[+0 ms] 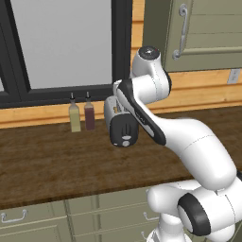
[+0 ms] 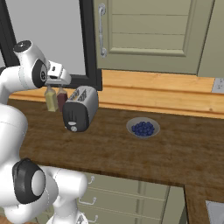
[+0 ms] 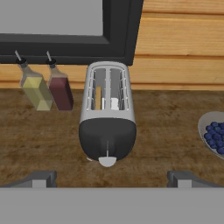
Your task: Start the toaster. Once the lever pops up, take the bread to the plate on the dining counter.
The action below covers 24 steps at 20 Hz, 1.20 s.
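Dark wood worktop (image 3: 175, 131) ran under a black-framed window (image 3: 118, 39) with a pale wood wall strip behind it. Beyond the left fingertip (image 3: 39, 178) stood two bottles: one yellow bottle (image 3: 36, 89) and, just beside it, one dark red bottle (image 3: 60, 89), both with thin spouts. No label could be read on either.

One toaster (image 3: 108, 109) stood ahead of the gap between the two fingertips, its black end face turned toward the hand. Two slots showed on top. A tan sliver of bread (image 3: 99, 97) stood in the left slot; something pale sat in the right slot, too small to make out. On the end face a thin vertical line ran down to a pale round knob (image 3: 107, 161); the lever (image 3: 107, 148) was hard to tell apart from that line.

Beyond the right fingertip lay one grey bowl (image 3: 212, 135) of blueberries, cut off by the edge in the hand view and whole in the right base view. The gripper (image 3: 109, 179) had its fingers spread wide, holding nothing, well short of the toaster. In the left base view the arm hid part of the toaster. One cabinet handle showed above, and several drawer pulls below, some cut off.
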{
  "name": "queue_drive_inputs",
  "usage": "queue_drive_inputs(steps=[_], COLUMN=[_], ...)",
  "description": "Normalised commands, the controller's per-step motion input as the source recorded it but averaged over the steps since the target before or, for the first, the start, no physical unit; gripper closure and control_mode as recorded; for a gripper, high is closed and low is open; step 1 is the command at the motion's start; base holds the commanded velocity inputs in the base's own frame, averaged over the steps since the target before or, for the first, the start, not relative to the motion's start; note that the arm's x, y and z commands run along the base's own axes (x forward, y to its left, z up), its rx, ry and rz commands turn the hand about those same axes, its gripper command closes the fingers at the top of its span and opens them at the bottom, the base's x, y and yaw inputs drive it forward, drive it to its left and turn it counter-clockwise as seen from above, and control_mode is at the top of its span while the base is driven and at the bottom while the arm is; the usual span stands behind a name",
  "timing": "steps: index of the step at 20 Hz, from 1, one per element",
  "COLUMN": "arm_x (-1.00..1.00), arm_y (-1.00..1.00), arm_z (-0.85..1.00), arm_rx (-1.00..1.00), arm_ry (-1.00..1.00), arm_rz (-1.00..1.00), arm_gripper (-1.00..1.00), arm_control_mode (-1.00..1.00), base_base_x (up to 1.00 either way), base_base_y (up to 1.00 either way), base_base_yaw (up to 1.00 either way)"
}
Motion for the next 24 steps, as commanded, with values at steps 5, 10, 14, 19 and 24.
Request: queue_drive_inputs(steps=[5, 10, 14, 19, 24], arm_x=[0.0, 0.0, 0.0, 0.0, 0.0], arm_y=[0.0, 0.0, 0.0, 0.0, 0.0], arm_z=[0.0, 0.0, 0.0, 0.0, 0.0], arm_rx=[0.0, 0.0, 0.0, 0.0, 0.0], arm_ry=[0.0, 0.0, 0.0, 0.0, 0.0], arm_rz=[0.0, 0.0, 0.0, 0.0, 0.0], arm_gripper=[-1.0, -1.0, -1.0, -1.0, -1.0], arm_control_mode=[-1.0, -1.0, -1.0, -1.0, -1.0], base_base_x=[0.0, 0.0, 0.0, 0.0, 0.0], base_base_y=[0.0, 0.0, 0.0, 0.0, 0.0], base_base_yaw=[0.0, 0.0, 0.0, 0.0, 0.0])
